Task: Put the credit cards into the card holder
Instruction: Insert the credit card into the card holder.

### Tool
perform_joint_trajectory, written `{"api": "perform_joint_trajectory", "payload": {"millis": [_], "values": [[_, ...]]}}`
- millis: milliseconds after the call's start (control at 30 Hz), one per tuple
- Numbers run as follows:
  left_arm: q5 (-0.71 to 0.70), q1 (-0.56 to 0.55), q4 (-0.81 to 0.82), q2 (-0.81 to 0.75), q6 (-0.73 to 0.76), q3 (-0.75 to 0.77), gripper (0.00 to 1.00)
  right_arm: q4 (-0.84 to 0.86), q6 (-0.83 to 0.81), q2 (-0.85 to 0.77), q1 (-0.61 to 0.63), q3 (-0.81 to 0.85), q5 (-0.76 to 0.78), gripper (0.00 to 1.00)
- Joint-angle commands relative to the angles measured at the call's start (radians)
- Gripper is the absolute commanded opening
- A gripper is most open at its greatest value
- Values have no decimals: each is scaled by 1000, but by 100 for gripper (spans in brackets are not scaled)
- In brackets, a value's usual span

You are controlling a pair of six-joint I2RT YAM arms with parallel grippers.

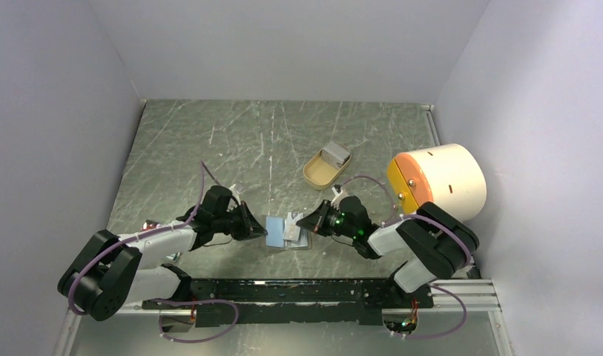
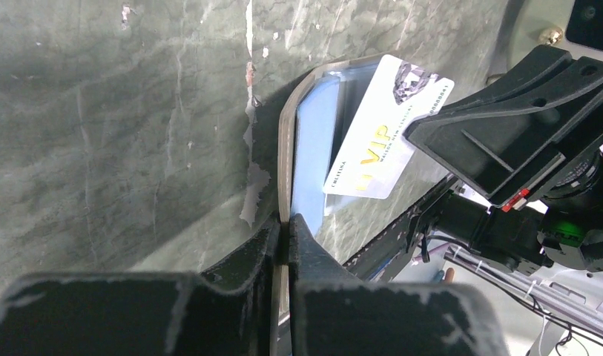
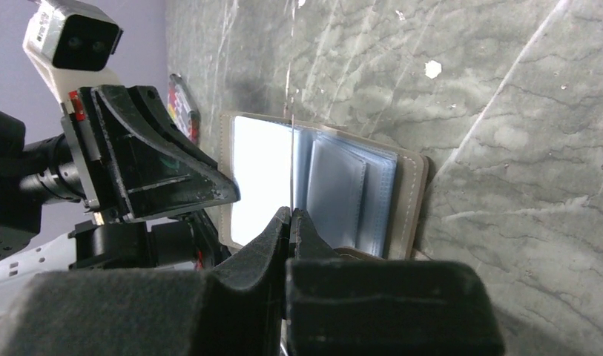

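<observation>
The card holder lies open on the table between my two grippers, its bluish sleeves facing up. My left gripper is shut on the tan edge of the card holder's left flap. A white credit card printed "VIP" is tilted over the blue inside. My right gripper is shut on that credit card, which shows there edge-on as a thin line. From above, the credit card sits over the holder's middle, with the right gripper at its right end. Whether its corner is inside a sleeve I cannot tell.
A tan oval tray stands behind the holder. A big cream cylinder with an orange face lies at the right wall. A small coloured bundle lies beside the left arm. A black rail runs along the near edge.
</observation>
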Motion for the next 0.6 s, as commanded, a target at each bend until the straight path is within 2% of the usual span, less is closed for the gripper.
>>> {"api": "perform_joint_trajectory", "payload": {"millis": [0,167,400,567], "values": [[6,12,-2,5,24,-5,9,78,23,47,6,-7,-18,0],[9,14,-3,10,28,-3,10,115,39,81,5,-13,-36,1],[14,21,-4,19,35,0,9,80,24,65,13,-7,-41,3],[17,24,1,16,34,-3,9,46,17,57,18,-6,-39,8]]}}
